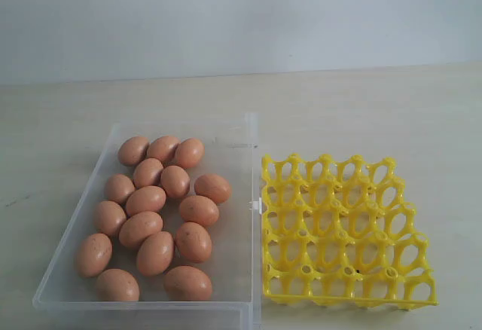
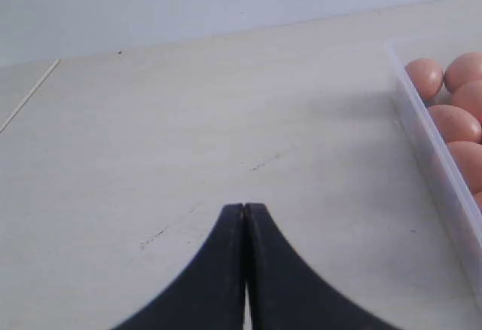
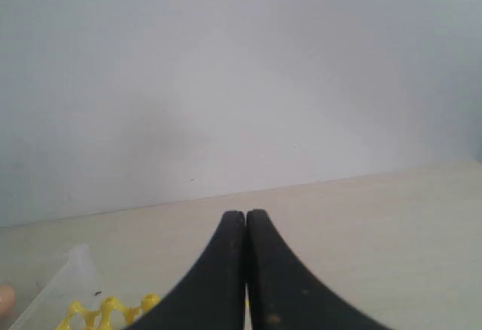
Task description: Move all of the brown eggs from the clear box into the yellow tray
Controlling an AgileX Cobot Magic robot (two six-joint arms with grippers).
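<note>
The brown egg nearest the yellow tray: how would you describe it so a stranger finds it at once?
Look in the shallow clear plastic box beside the bright yellow lattice egg tray. Among its orange-brown oval eggs, find the egg lying farthest toward the tray, midway along the box. It alone juts from the cluster on that side.

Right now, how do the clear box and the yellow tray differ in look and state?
The clear box is transparent with solid low walls; the yellow tray is an opaque openwork lattice of cups. The clear box holds all sixteen brown eggs; the yellow tray holds none. The clear box is larger and longer; the yellow tray is nearer square. Both lie flat, side by side, on the pale table.
</note>
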